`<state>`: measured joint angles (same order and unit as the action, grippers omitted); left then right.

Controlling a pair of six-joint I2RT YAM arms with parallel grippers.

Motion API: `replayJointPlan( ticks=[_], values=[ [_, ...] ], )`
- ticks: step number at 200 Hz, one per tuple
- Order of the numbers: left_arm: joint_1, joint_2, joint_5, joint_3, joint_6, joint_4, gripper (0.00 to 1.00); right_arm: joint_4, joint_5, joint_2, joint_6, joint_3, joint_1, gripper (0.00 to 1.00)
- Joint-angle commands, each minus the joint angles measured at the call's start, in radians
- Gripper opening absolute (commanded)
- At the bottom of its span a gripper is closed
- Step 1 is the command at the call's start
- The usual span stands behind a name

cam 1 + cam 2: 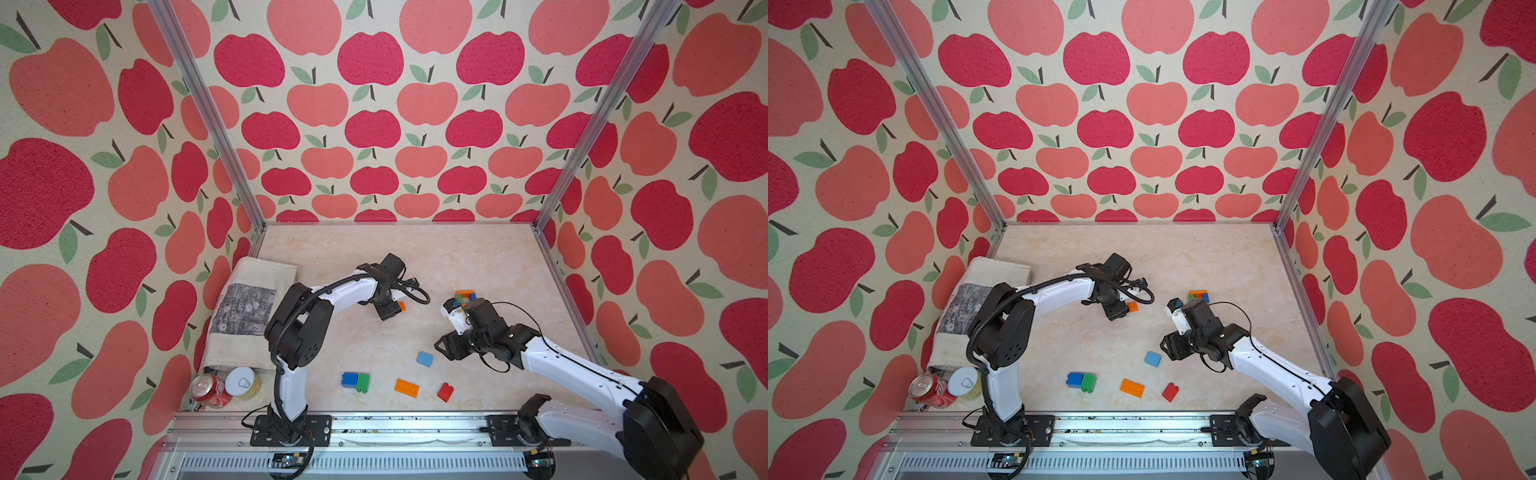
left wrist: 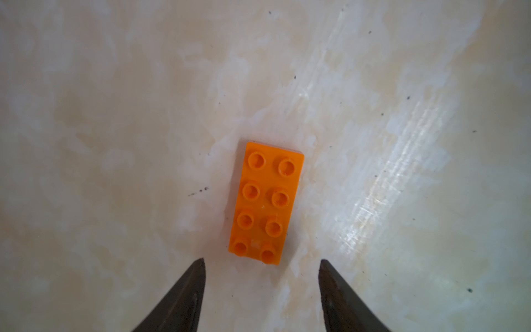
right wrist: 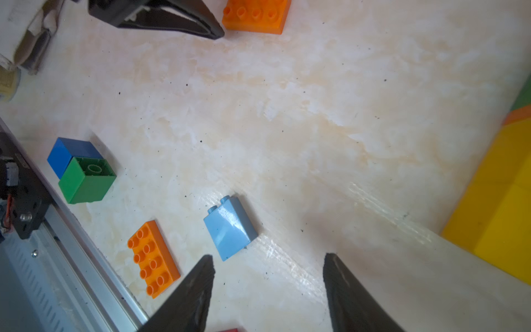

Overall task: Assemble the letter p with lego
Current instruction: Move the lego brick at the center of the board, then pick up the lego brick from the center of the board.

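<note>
Lego stack of yellow, orange, green and blue bricks, the biggest piece, stands on the right side of the counter. A joined blue and green pair lies near the front edge. One orange plate lies flat, studs up, just beyond the left fingers, which are spread wide and hold nothing. A second orange plate lies near the front. The right fingers are likewise apart and empty — the light blue sloped brick lies just past their tips. A red brick lies beside the second plate.
</note>
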<state>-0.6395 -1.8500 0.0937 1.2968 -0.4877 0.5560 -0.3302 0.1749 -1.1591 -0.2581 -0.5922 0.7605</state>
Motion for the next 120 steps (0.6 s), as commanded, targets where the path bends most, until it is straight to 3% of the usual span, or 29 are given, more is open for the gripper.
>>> replayJointPlan(
  ticks=[1,22,60,91,120],
  values=[
    [0.040,0.206,0.082,-0.150,0.251,-0.249,0.77,-0.023,-0.036,-0.046,0.057,-0.030,0.055,0.66],
    [0.086,0.409,0.130,-0.344,0.469,-0.451,0.84,-0.023,-0.060,-0.095,0.089,-0.049,0.097,0.67],
    [0.212,0.705,0.243,-0.597,0.767,-0.600,0.84,-0.032,-0.081,-0.176,0.118,-0.092,0.142,0.68],
    [0.296,0.859,0.298,-0.704,0.894,-0.596,0.83,-0.036,-0.100,-0.231,0.135,-0.119,0.176,0.69],
    [0.316,0.918,0.322,-0.736,0.927,-0.561,0.83,-0.054,-0.116,-0.294,0.137,-0.149,0.201,0.68]
  ],
)
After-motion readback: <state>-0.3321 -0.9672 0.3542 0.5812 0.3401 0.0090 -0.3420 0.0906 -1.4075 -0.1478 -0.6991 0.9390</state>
